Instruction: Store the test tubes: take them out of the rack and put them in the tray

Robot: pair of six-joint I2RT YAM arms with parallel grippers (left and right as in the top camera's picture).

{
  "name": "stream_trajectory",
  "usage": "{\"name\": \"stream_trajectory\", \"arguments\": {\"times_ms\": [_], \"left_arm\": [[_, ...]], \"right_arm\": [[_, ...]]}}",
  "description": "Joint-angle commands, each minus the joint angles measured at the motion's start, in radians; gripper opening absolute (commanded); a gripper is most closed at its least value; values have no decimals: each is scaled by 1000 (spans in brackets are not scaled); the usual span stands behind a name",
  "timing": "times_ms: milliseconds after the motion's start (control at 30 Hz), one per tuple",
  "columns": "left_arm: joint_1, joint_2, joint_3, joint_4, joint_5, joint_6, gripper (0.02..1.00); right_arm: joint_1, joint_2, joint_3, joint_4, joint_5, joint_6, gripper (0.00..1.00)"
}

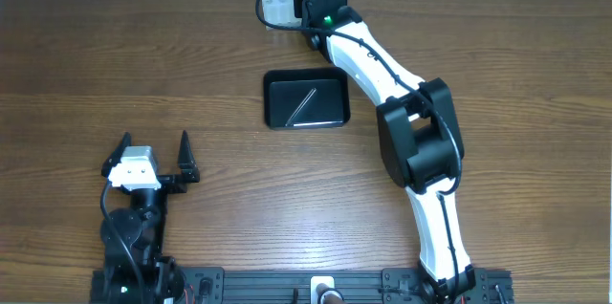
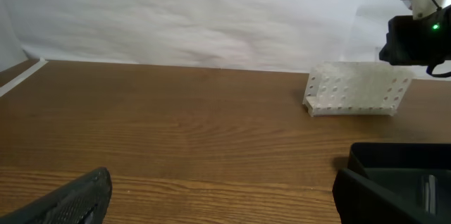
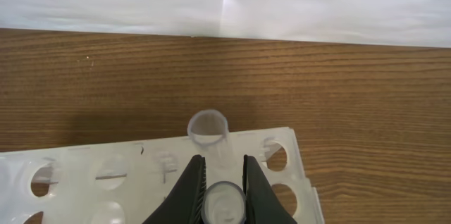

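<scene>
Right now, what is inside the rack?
One test tube stands upright in a hole of the rack. The right gripper pinches a second tube. Other visible holes look empty; those beneath the gripper are covered.

I worked over a brown wooden table [image 1: 115, 55], its grain running side to side in the overhead view. Through the wrist cameras I saw a white backdrop [image 2: 176, 13] standing right behind the table's far edge. It was faintly wrinkled like a sheet, with a vertical crease [image 3: 224, 2] in it. A pale strip [image 2: 20, 72] ran along one side of the table. The light was soft and even.
</scene>
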Motion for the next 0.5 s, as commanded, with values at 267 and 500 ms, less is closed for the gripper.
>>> {"name": "stream_trajectory", "arguments": {"times_ms": [267, 500], "left_arm": [[7, -7, -4, -1, 10, 14, 998], [7, -7, -4, -1, 10, 14, 996]], "right_arm": [[16, -198, 19, -42, 13, 0, 31], [35, -278, 26, -166, -2, 4, 27]]}}
